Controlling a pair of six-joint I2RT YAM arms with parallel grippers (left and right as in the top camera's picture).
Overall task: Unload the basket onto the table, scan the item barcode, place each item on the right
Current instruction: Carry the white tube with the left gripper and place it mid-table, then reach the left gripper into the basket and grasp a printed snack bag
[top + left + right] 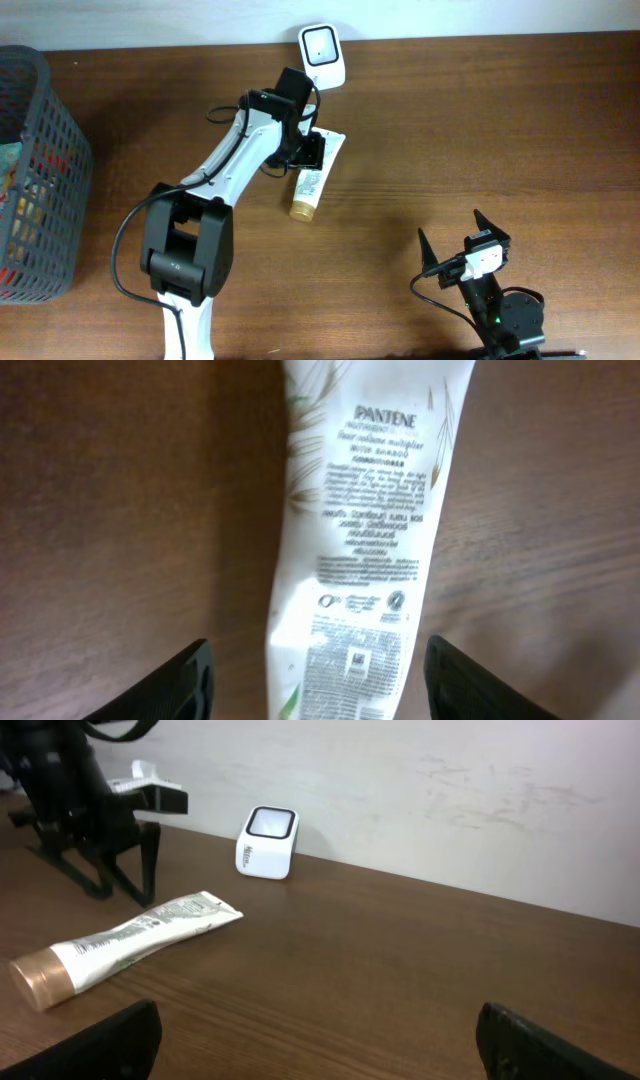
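Observation:
A white Pantene tube point(313, 178) with a gold cap point(301, 210) lies flat on the wooden table, printed back side up. My left gripper point(312, 150) hovers over the tube's middle. In the left wrist view its fingers point(172, 688) stand apart on either side of the tube point(365, 530), with table showing between each finger and the tube. The white barcode scanner point(323, 57) stands at the table's back edge, just beyond the tube. My right gripper point(452, 235) is open near the front right, holding nothing. The right wrist view shows the tube point(130, 942) and scanner point(268, 842) far to the left.
A dark mesh basket point(40, 170) holding several coloured items stands at the table's left edge. A pale wall point(450, 790) runs behind the table. Bare wood point(480, 130) lies between the tube and my right arm.

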